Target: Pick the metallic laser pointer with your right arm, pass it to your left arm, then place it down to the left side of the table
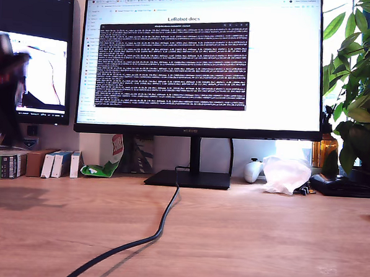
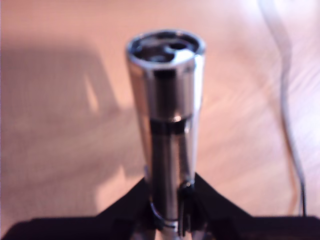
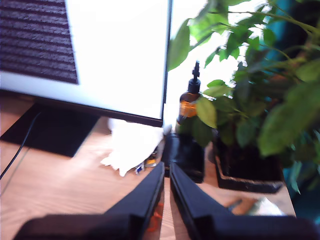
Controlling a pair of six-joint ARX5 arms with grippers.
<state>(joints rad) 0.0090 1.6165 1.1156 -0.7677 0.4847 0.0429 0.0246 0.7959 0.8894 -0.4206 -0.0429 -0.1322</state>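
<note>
**Status of my first tool.** My first tool [image 2: 172, 202] is clamped on the metallic laser pointer [image 2: 167, 115]. The two black jaws grip the lower end of the silver barrel. The remainder of the barrel projects forward from the jaws, with its open end facing the first wrist camera. A dark ring divides the barrel into segments. The pointer is held in the air above the desk [image 2: 60, 125] and does not touch it. The pointer does not appear in the exterior view.

**Status of my second tool.** My second tool [image 3: 166, 170] holds nothing. Its jaws are drawn together, with only a thin slit between them. It points toward the crumpled white tissue [image 3: 132, 145], the amber pump bottle [image 3: 189, 102] and the potted plant [image 3: 250, 100].

**Exterior view.**
- A blurred black arm [image 1: 4, 85] stands at 9 o'clock. Which arm it is cannot be determined.
- The large monitor [image 1: 201, 59] occupies 12 o'clock. Its stand base [image 1: 189, 179] rests on the desk.
- A black cable [image 1: 162, 224] runs from the base toward 7 o'clock.
- The plant is at 3 o'clock, with the tissue just beside it, nearer the stand base.
- Small boxes [image 1: 59, 163] line the rear desk edge at 9 o'clock.
</note>
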